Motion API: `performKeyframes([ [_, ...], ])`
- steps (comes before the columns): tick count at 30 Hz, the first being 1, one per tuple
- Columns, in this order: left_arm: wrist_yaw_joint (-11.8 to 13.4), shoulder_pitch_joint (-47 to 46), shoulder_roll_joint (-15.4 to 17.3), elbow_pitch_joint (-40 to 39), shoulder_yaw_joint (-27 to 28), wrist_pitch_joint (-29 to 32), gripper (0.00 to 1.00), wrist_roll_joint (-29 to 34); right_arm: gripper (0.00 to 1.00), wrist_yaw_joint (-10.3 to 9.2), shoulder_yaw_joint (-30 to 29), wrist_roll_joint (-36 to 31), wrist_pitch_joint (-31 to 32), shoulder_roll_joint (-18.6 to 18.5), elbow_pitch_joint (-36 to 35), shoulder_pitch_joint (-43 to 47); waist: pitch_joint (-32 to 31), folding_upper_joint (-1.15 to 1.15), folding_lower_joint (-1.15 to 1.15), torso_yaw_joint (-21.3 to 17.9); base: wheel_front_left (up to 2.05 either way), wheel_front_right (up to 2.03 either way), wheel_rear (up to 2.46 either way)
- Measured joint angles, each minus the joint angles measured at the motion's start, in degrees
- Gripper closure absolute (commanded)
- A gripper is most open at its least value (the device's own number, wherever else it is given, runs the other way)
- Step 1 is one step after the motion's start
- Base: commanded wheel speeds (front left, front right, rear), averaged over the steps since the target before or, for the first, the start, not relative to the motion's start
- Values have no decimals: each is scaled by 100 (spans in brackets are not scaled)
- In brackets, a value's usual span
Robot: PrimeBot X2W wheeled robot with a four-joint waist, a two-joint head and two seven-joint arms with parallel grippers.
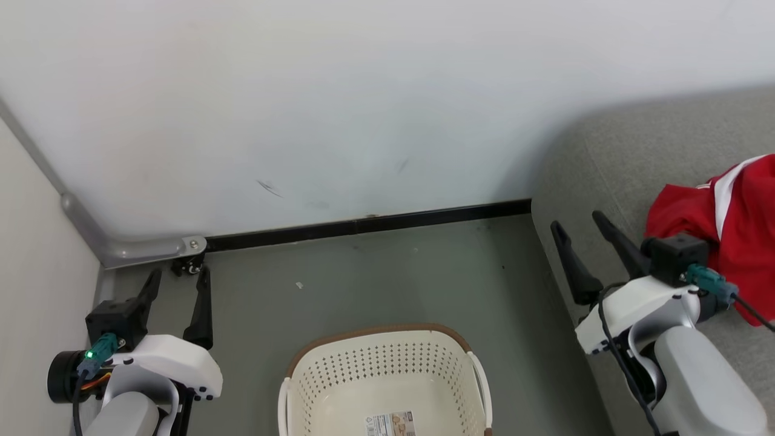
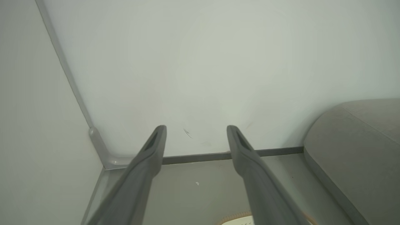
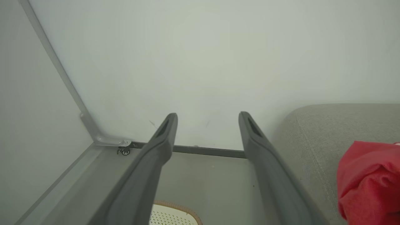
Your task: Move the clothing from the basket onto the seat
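Red clothing [image 1: 726,224] with white stripe trim lies bunched on the grey seat [image 1: 629,157] at the right; it also shows in the right wrist view, clothing [image 3: 368,181] on the seat [image 3: 328,134]. The cream basket [image 1: 387,375] with a brown rim stands on the floor at bottom centre, with just a paper label showing on its bare bottom. My left gripper [image 1: 178,281] hangs open at the lower left, nothing between its fingers. Just left of the clothing, over the seat's edge, my right gripper [image 1: 578,224] is open and holds nothing.
A white wall with a dark skirting strip [image 1: 363,225] runs behind the floor [image 1: 387,278]. A grey partition frame with a small caster [image 1: 189,265] closes the left corner. The seat [image 2: 356,150] bounds the right side.
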Motion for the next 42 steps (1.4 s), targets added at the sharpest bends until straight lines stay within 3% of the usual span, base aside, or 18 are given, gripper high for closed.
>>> performKeyframes([
  [13, 250, 572, 75, -138, 116, -35, 0, -7, 0, -1, -504, -408, 0, 315, -394, 1112, -395, 0, 0, 306, 0, 0, 0],
  [24, 300, 820, 126, -307, 116, -30, 0, -18, 0, -1, -965, -592, 0, 381, -754, 1685, -611, 0, 0, 357, 0, 0, 0],
  [42, 354, 1022, 201, -617, 54, 60, 0, -98, 0, -1, -1069, -722, 0, 463, -1222, 2114, -665, 0, 0, 359, 0, 0, 0],
])
